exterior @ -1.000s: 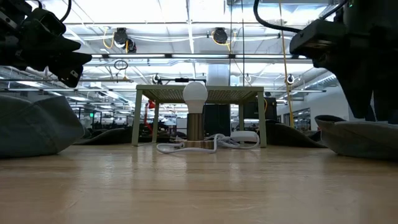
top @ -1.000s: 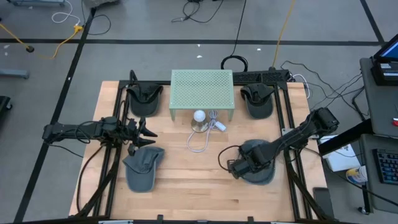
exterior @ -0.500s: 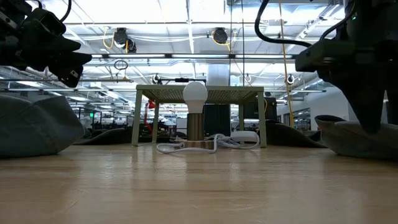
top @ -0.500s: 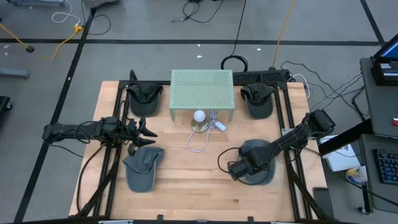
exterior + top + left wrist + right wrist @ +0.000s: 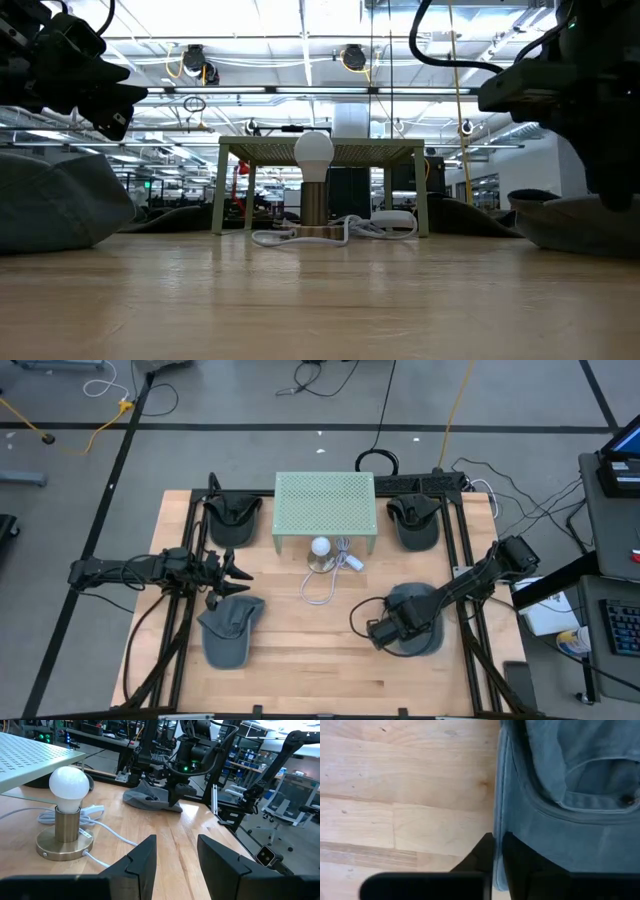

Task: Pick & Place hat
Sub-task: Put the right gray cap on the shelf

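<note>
A: Where is the right gripper (image 5: 385, 631)?

B: Low at the near right of the table (image 5: 300, 660), at the left edge of a grey-blue hat (image 5: 420, 622). In the right wrist view its two fingers (image 5: 487, 852) stand almost together with the hat's brim edge (image 5: 498, 810) in the thin slot between them, so it looks pinched on the brim.

A: And the left gripper (image 5: 238, 573)?

B: It hangs above the left side of the table, just beyond another grey hat (image 5: 230, 628) lying near left. Its jaws are parted a moderate way and hold nothing; its wrist view looks past them to a lamp with a white bulb (image 5: 69, 782) on a brass base.

A: Anything else on the table?

B: A pale green perforated stand (image 5: 324, 500) at the far middle, the lamp and its white cord (image 5: 322, 586) just in front of it, and two dark hats, one far left (image 5: 231, 515) and one far right (image 5: 414, 515)
</note>
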Available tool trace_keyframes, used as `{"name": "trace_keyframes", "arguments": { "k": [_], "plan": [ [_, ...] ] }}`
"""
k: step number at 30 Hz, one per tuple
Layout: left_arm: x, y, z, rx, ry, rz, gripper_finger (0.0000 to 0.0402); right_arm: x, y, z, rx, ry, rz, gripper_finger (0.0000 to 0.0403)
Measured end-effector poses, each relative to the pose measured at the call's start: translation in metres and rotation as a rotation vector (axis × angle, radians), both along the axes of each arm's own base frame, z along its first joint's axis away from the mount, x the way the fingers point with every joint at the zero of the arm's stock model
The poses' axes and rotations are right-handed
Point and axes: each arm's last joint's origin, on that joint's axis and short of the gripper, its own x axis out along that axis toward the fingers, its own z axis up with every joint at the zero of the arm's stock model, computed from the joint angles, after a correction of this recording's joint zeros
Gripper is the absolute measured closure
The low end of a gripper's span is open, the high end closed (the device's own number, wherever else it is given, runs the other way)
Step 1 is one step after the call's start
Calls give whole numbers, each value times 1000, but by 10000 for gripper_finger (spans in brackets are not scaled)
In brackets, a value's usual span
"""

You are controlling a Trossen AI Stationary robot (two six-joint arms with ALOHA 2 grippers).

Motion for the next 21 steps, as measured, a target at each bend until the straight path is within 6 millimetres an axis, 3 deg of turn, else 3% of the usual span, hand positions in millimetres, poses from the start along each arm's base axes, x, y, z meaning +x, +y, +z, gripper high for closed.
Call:
{"name": "trace_keyframes", "arguments": {
  "k": [11,21],
  "plan": [
    [0,0,0,0,0,0,254,1,1,3,8,1,26,396],
    [0,0,0,0,0,0,254,6,6,36,-8,11,188,400]
  ]
}}
